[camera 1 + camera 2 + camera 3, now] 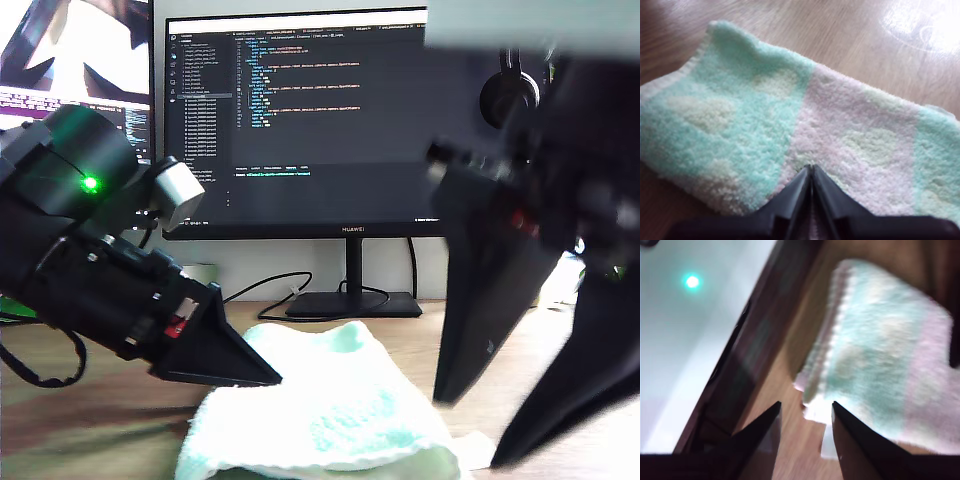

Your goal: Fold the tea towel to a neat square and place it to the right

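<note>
At the exterior view's left, you see my first gripper [262,377], jaws pressed together with nothing clearly held, tip touching the tea towel [330,415], which lies folded on the wooden desk [90,430]. At the right, my second gripper [805,412] hangs parted and empty above the towel's edge.

Bare desk [90,420] lies open at 9 o'clock of the tea towel [320,410] in the exterior view. My first tool [811,170], jaws closed, rests on the towel. My second tool [805,415], jaws parted, hangs at 3 o'clock. A monitor [300,120] blocks 12 o'clock.
</note>
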### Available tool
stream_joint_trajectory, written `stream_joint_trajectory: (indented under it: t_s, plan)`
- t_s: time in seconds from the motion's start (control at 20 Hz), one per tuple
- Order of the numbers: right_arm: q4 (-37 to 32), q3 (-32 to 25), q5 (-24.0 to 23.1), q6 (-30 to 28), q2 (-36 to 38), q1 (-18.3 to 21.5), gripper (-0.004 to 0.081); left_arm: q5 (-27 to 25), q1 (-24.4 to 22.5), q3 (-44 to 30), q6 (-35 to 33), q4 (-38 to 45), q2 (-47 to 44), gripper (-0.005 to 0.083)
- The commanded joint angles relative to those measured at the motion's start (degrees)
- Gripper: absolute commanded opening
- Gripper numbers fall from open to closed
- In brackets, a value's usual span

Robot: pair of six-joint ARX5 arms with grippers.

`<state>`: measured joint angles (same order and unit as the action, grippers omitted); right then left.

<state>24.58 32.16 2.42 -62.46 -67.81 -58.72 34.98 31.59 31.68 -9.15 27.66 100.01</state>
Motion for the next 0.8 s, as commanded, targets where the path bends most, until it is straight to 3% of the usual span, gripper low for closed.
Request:
stream_joint_trajectory:
  t_s: [0.0,0.3,0.4,0.55,0.65,0.75]
  plan:
    - [-2.2,-0.9,-0.1,3.4,0.0,-0.9,0.0305,-0.8,1.3,-1.1,0.5,-2.3,3.5,-0.0020]
    - [-1.9,3.2,-2.7,32.4,0.1,-2.7,0.0302,-3.2,1.3,0.1,6.0,-4.2,3.5,-0.0020]
    - [-1.2,4.3,-3.0,38.2,0.0,-2.6,0.0302,-4.0,1.3,0.8,6.2,-5.4,3.5,-0.0020]
    - [2.1,4.3,-3.5,40.4,0.0,-2.5,0.0300,-4.0,1.3,2.2,6.8,-7.2,3.5,-0.0020]
    - [4.3,4.3,-3.4,46.4,0.0,-2.4,0.0300,-4.0,1.5,2.7,8.4,-7.4,3.5,-0.0020]
    - [4.2,4.4,-2.7,57.2,0.0,-2.4,0.0300,-4.0,1.7,3.5,9.8,-9.0,3.5,-0.0020]
